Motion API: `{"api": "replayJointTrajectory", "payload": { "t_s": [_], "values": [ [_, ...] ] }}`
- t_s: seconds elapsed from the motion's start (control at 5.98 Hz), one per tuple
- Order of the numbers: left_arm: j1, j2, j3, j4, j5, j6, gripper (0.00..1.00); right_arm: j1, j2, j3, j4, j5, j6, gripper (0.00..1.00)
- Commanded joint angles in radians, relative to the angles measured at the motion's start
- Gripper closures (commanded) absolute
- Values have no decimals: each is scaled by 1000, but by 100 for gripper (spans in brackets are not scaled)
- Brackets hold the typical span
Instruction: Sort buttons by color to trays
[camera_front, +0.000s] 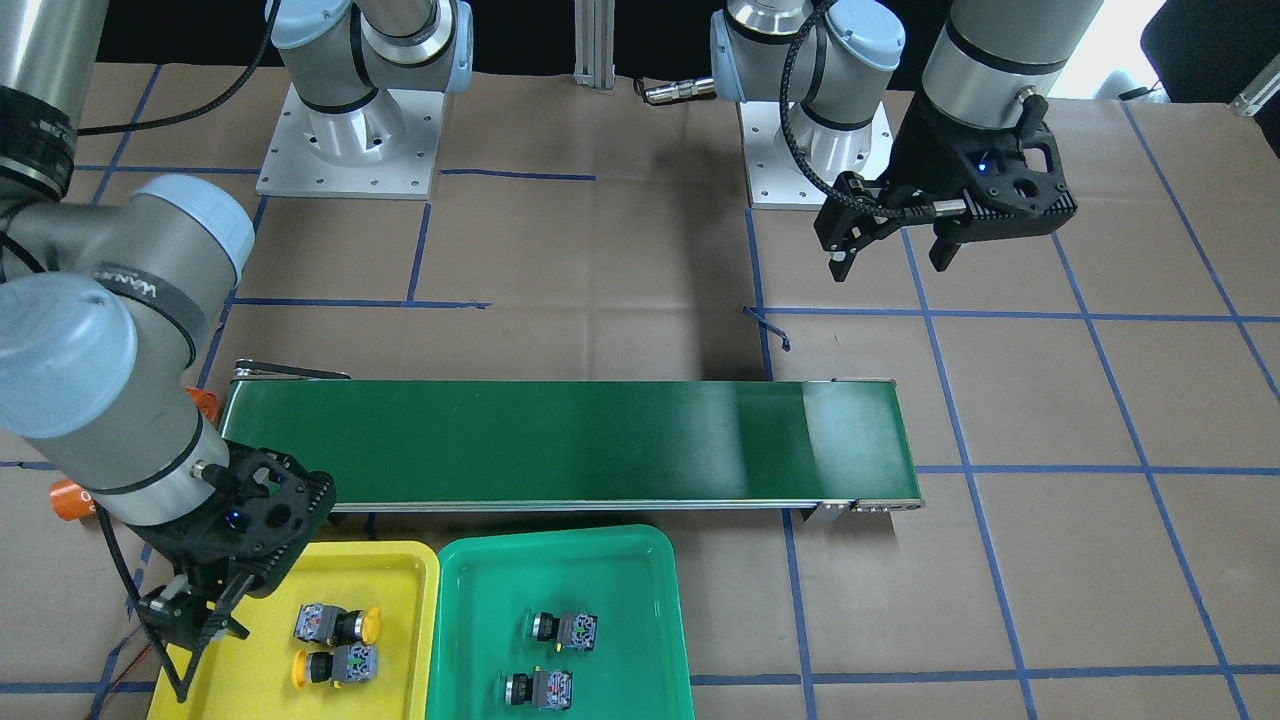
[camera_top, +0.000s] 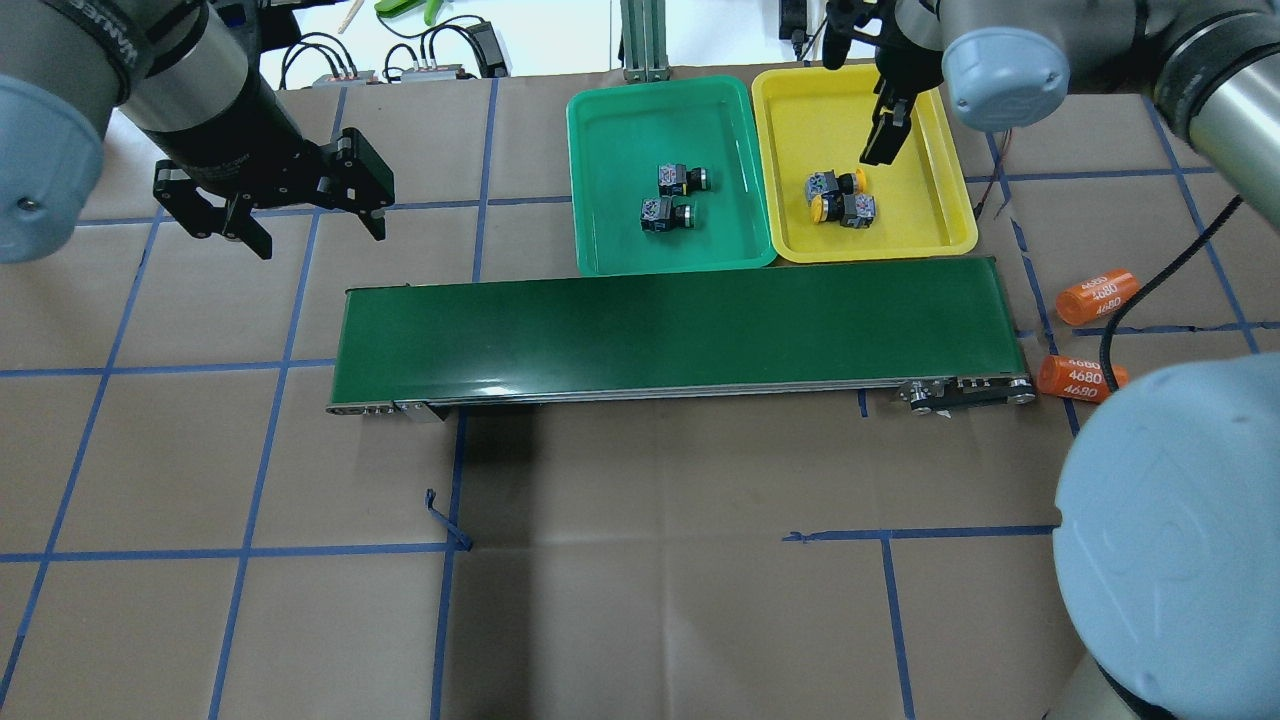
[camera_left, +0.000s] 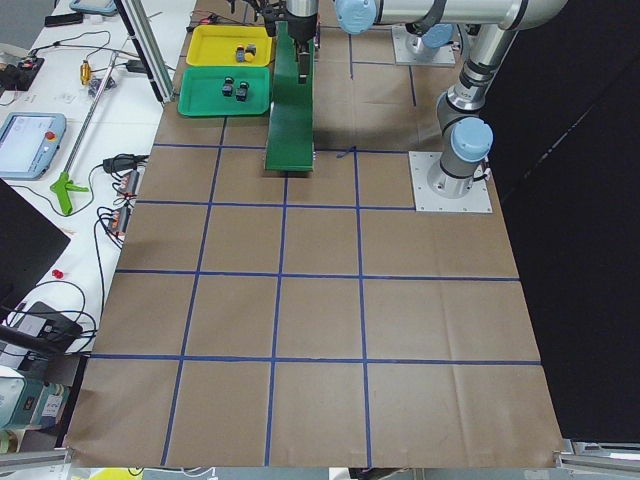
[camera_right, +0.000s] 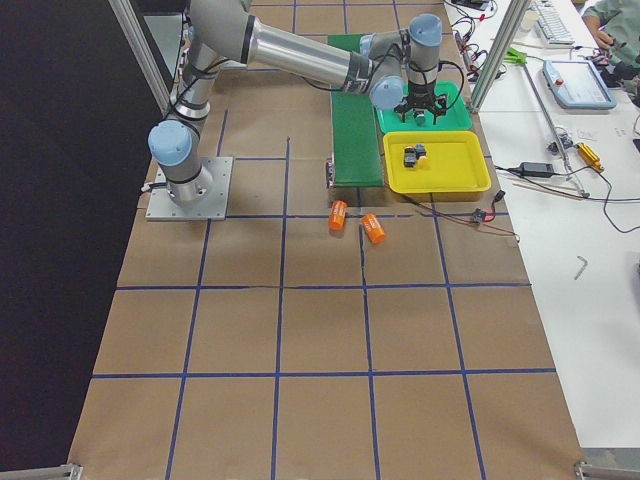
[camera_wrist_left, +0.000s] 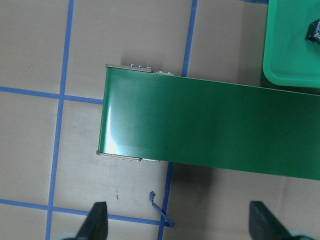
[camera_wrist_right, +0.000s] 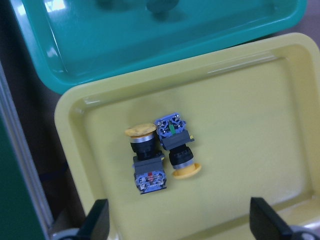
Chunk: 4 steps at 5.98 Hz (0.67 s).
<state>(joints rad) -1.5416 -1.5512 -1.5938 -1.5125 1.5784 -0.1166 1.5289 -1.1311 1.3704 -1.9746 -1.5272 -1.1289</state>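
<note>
Conveyor belt (camera_top: 680, 330) lies across the table (camera_top: 650, 600), with two orange 4680 cylinders (camera_top: 1097, 296) by its right end. Just beyond it sit the green tray (camera_top: 620, 250) and yellow tray (camera_top: 940, 225), side by side. Green tray: two buttons (camera_top: 683, 179) lying sideways, cap colour unclear. Yellow tray: two yellow-capped buttons (camera_top: 843, 208), touching. Right gripper (camera_wrist_right: 181, 220) above the yellow tray, jaws open, empty. Left gripper (camera_top: 312, 232) over bare table at the left, jaws open, empty.
</note>
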Motion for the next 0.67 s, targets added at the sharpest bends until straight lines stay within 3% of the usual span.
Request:
{"api": "replayJointTrajectory", "payload": {
  "t_s": [0.0,0.17,0.5],
  "values": [
    [0,0,0,0,0,0,1,0,-143,-1,201,-74,503,0],
    [0,0,0,0,0,0,1,0,-197,1,226,-79,625,0],
    [1,0,2,2,0,0,1,2,-303,-13,536,-67,958,0]
  ]
}}
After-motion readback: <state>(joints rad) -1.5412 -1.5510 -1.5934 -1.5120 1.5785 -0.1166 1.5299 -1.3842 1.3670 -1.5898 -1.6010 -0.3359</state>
